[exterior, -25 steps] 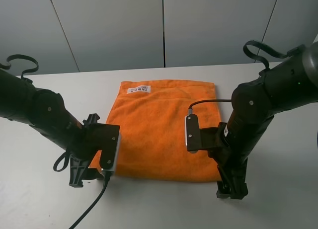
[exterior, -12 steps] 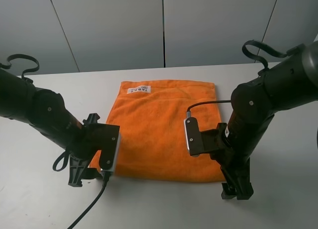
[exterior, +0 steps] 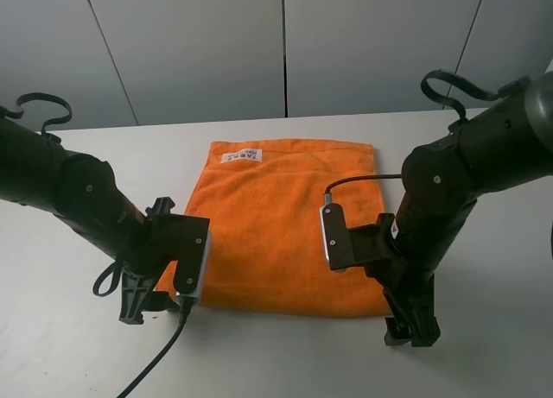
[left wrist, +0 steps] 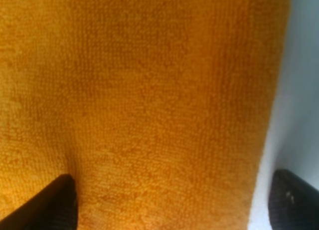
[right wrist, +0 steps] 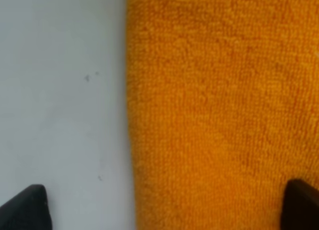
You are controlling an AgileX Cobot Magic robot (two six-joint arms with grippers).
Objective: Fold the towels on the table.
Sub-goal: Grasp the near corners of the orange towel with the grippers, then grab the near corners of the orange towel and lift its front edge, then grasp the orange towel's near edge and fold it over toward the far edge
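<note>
table [exterior: 285,368], towel [exterior: 276,217] between left tool [exterior: 143,305], right tool [exterior: 411,329]

Two matte black arms [exterior: 69,199] carry looped black cables [exterior: 449,87] and silver-edged camera modules [exterior: 333,234].

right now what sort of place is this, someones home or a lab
Probably a robotics lab or test bench: plain white table, grey wall panels, a left arm and right arm over one orange towel.

Lab: white table [exterior: 285,363], grey panels [exterior: 190,44]
</note>
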